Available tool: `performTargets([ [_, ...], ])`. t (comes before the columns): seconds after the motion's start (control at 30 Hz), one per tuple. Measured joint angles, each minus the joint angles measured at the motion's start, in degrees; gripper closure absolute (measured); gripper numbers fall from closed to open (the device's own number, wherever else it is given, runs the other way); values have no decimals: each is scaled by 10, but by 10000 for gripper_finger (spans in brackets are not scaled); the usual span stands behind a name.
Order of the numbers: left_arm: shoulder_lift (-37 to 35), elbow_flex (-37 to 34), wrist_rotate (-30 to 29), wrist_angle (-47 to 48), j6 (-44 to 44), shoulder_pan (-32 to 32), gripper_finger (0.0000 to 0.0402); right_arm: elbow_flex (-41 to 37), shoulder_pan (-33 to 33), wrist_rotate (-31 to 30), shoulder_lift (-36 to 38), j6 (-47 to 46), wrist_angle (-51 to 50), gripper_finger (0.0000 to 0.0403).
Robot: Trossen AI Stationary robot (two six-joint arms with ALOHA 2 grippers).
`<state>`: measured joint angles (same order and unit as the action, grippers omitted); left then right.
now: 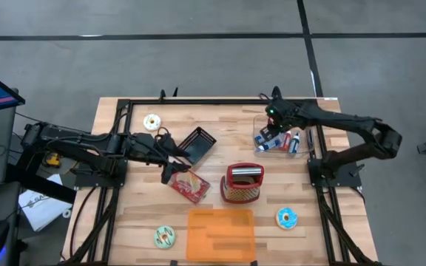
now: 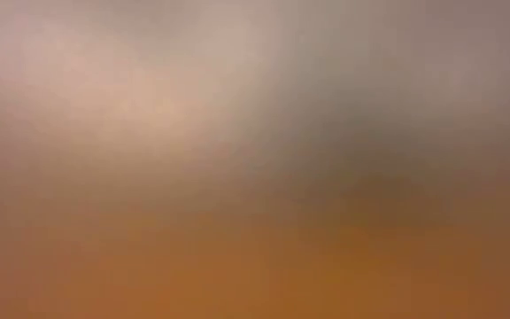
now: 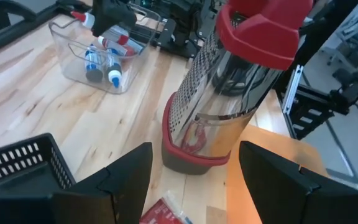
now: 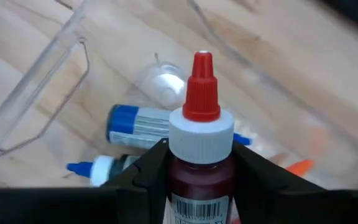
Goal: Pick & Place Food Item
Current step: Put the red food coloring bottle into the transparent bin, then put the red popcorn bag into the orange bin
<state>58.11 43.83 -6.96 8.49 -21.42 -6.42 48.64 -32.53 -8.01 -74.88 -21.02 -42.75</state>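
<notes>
My right gripper (image 1: 272, 127) (image 4: 201, 169) hangs over a clear plastic bin (image 1: 279, 140) at the table's far right, shut on a small dark-red bottle (image 4: 201, 127) with a white cap and a red tip. Blue-capped bottles (image 4: 132, 127) lie on the bin's floor below it. My left gripper (image 1: 170, 168) (image 3: 196, 158) stands open at mid-table, well above a red food packet (image 1: 189, 186) that lies flat on the wood. The low view is a blur and shows nothing. My right gripper pinches the bottle's dark-red body (image 4: 201, 180) just below the white cap between its two fingers (image 4: 146, 173), one on each side. The fingers slant steeply down from above. The cap and red tip stand out past the fingers, and the bottle is clear of those lying in the bin.
A red-and-steel grater (image 1: 242, 183) stands upright right of the packet, and a black mesh basket (image 1: 198, 144) lies beyond my left gripper. An orange board (image 1: 220, 233) lies at the near edge. Donuts: white (image 1: 151, 122), green (image 1: 164, 236), blue (image 1: 287, 218).
</notes>
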Motion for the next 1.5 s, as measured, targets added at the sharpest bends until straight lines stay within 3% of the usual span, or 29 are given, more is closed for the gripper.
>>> performTargets([
  [0.27,0,0,-23,5,-31,0,164,-22,-27,16,42,-21,32,168],
  [0.4,0,0,-22,88,-65,0,164,-22,-48,55,91,-22,33,151],
  [0.63,0,0,-4,365,-332,-20,164,-22,-43,95,214,-79,30,149],
  [0.73,0,-7,-12,407,-455,-70,164,-22,-23,93,262,-112,30,148],
  [0.9,-18,-73,-96,337,-671,-163,164,-22,14,71,316,-159,26,148],
  [1.07,-26,-172,-169,221,-800,-204,164,-22,53,35,339,-189,20,148],
  [1.23,-26,-257,-208,115,-853,-202,164,-22,84,21,340,-215,19,148],
  [1.5,-3,-323,-204,-10,-855,-198,164,-22,124,4,327,-251,20,148],
])
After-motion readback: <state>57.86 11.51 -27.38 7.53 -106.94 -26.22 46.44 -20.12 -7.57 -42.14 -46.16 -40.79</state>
